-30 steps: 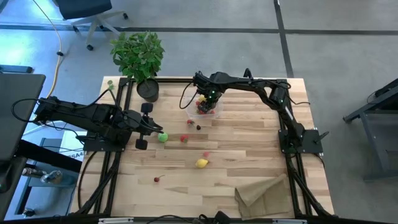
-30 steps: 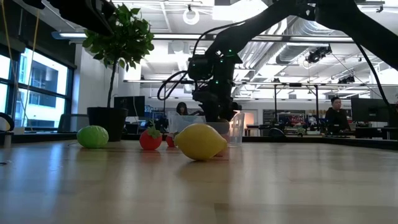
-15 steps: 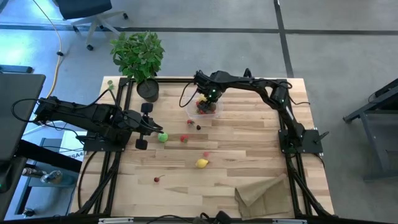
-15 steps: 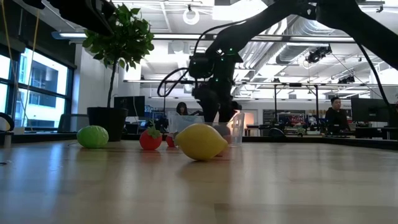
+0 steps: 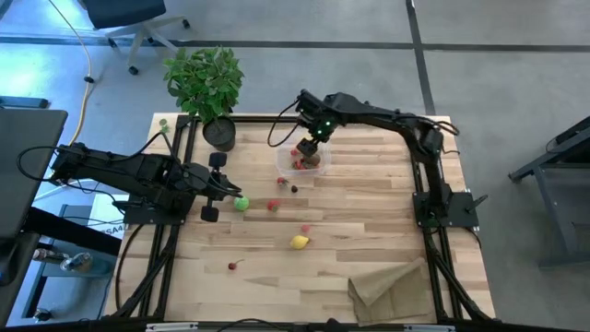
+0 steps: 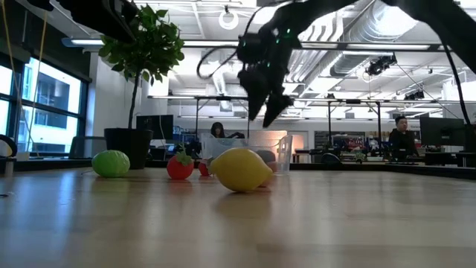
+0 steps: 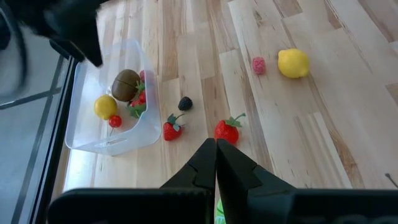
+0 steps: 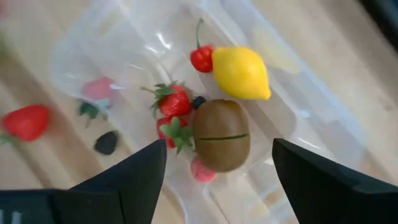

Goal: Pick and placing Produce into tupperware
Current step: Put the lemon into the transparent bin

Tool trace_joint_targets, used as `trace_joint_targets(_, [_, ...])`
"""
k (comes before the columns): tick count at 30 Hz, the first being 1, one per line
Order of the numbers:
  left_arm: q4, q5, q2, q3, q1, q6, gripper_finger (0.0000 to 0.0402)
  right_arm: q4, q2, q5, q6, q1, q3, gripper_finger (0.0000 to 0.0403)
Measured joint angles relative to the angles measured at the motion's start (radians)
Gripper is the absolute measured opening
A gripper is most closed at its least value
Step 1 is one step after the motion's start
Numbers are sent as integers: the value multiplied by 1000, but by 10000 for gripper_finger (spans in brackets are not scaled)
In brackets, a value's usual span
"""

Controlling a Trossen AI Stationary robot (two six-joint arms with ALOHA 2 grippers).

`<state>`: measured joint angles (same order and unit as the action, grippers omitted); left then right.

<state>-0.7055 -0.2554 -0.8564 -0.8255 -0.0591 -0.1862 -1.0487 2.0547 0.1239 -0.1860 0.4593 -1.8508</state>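
From above, the right end effector (image 5: 312, 138) hangs over the tub (image 5: 304, 159) at the far middle of the bench (image 5: 369, 221). The left end effector (image 5: 214, 187) waits at the left, just beside the lime (image 5: 241, 203). A lemon (image 5: 299, 243) lies nearer.

From bench height, the right end effector (image 6: 266, 104) is above the tub (image 6: 268, 154), fingers spread apart, holding nothing.

The left wrist shows fingers (image 7: 202, 168) pressed together.

The right wrist shows a kiwi (image 8: 221, 143), a lemon (image 8: 241, 73) and berries (image 8: 174, 102) inside the tub (image 8: 298, 118).
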Motion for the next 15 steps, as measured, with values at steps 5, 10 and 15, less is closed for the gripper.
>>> trace_joint_targets(5, [0,0,0,0,0,0,3,-27,-106,8,61,-42,-1,282])
trace_joint_targets(10, [0,0,0,0,0,0,3,-35,-214,6,98,-114,-1,282])
trace_joint_targets(15, [0,0,0,0,0,0,3,-33,-286,-6,142,-242,-1,282])
